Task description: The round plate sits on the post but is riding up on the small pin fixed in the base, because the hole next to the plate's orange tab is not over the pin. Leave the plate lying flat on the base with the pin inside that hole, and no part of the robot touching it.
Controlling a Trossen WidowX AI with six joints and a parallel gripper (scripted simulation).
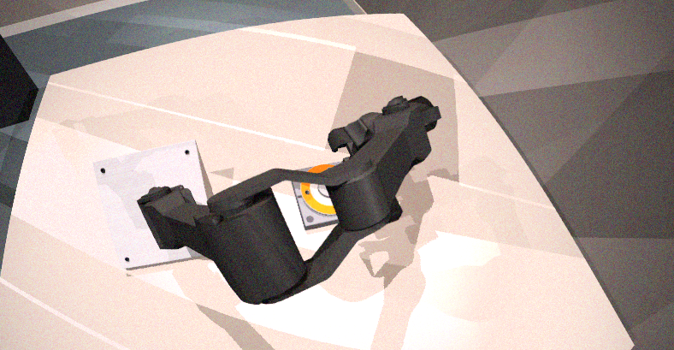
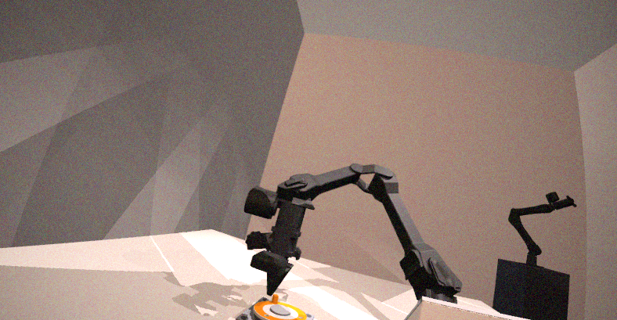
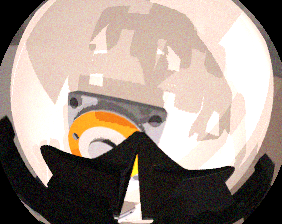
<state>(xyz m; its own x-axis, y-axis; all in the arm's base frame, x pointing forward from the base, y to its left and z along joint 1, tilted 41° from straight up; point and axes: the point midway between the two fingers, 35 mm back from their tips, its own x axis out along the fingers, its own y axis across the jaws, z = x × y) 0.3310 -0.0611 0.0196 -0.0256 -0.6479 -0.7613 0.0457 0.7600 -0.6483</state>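
The round plate (image 1: 312, 205) (image 2: 261, 309) (image 3: 89, 120), with an orange and yellow ring, sits around the grey post (image 2: 280, 310) (image 3: 98, 149) on the square grey base (image 1: 316, 222) (image 3: 87, 102). Its orange tab (image 2: 275, 299) stands up at the plate's edge in the exterior view. My gripper (image 2: 270, 293) (image 3: 139, 135) is shut and empty, pointing down, with its tips just above the tab in that view; contact cannot be told. In the wrist view the fingers cover the plate's lower right part. The arm hides the plate's right side in the top view. The pin and the plate's tilt cannot be made out.
A white square panel (image 1: 165, 168) with small dark corner holes lies left of the base, partly under my arm. A pale box edge (image 2: 457, 311) shows at the lower right. A second arm (image 2: 521, 230) stands on a dark block (image 2: 531, 289) farther back.
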